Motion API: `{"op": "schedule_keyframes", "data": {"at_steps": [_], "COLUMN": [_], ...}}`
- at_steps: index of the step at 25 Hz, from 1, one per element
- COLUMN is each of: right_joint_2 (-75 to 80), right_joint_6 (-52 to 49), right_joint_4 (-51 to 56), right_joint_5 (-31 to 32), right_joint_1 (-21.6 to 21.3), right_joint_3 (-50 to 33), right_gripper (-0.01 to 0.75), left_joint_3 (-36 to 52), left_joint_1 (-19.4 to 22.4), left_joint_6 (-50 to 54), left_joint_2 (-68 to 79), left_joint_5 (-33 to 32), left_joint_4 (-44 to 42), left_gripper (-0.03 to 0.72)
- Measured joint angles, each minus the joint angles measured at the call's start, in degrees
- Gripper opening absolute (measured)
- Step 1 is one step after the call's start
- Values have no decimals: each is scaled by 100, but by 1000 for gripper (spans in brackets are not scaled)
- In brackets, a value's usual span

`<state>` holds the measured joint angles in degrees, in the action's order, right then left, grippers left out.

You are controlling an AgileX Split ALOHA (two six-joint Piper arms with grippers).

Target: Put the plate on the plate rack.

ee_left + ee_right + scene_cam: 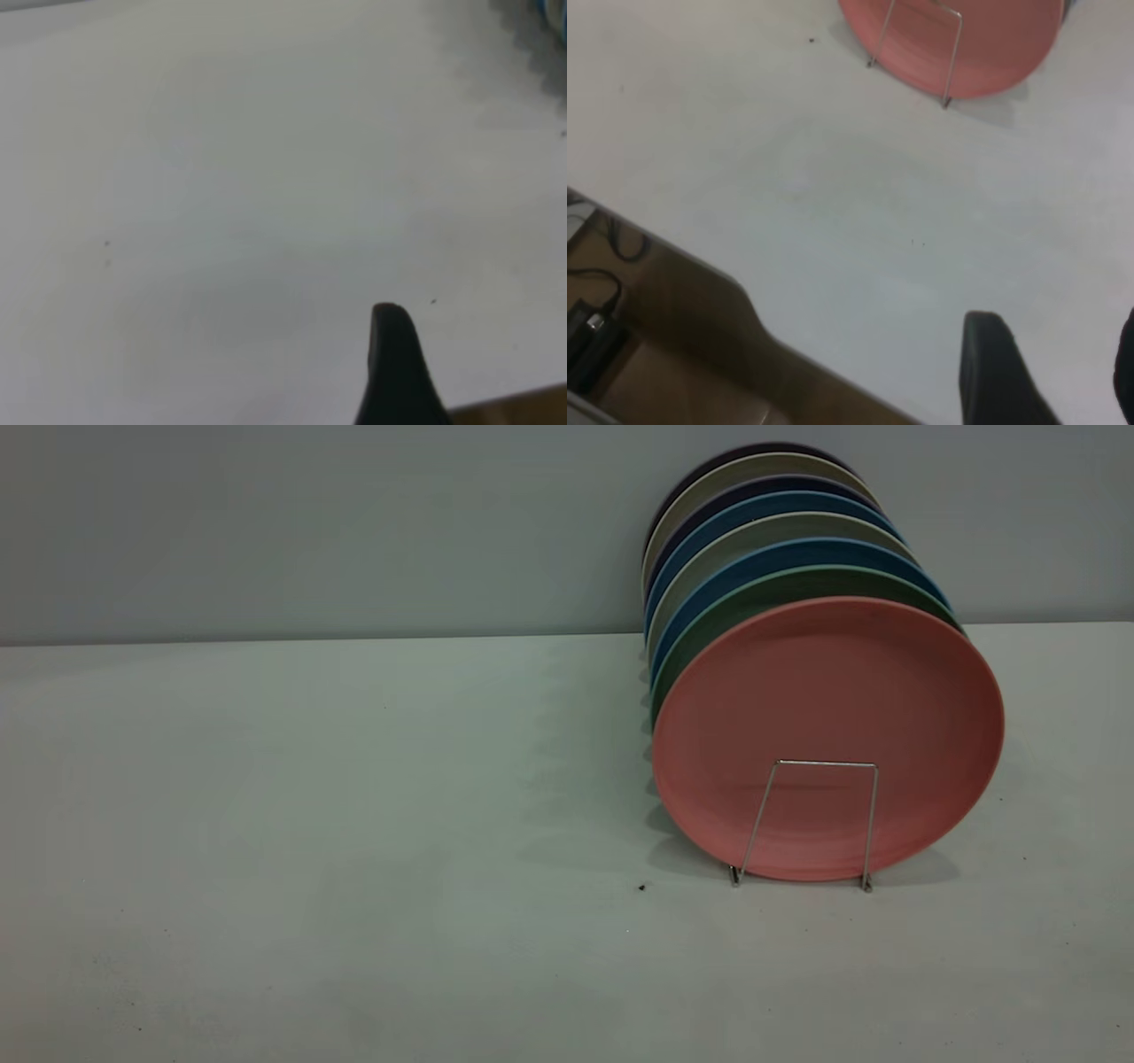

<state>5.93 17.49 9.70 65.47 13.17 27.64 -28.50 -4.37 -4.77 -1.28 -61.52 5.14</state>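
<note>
The salmon-pink plate (828,691) stands upright in the front slot of the silver wire plate rack (824,763), at the right of the table. It leans behind the rack's front loop. In the right wrist view the plate (992,44) and the rack (953,53) show far off, past a wide stretch of bare table. My right gripper (1059,350) is open with nothing between its fingers, well apart from the plate. My left gripper (478,341) hangs over bare table, away from the rack. Neither arm shows in the exterior view.
Several more plates fill the rack behind the pink one, among them a green plate (709,633) and a blue plate (797,553). The table's front edge (753,305) runs close to the right gripper, with cables (594,328) below. A grey wall (310,522) backs the table.
</note>
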Motion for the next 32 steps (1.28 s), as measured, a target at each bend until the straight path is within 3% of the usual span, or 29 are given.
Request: {"op": "schedule_keyframes", "data": {"at_steps": [9, 32], "right_joint_2": [-271, -387], "right_joint_6": [-23, -61], "right_joint_4": [0, 8], "right_joint_5": [21, 26], "right_joint_1": [0, 0], "right_joint_3": [-5, -5], "right_gripper": [335, 335], "left_joint_3": [58, 62], "left_joint_1": [-31, -31], "left_joint_6": [229, 305], "left_joint_2": [0, 0], "left_joint_5": [-266, -321], "left_joint_4": [-369, -387], "left_gripper": [499, 499]}}
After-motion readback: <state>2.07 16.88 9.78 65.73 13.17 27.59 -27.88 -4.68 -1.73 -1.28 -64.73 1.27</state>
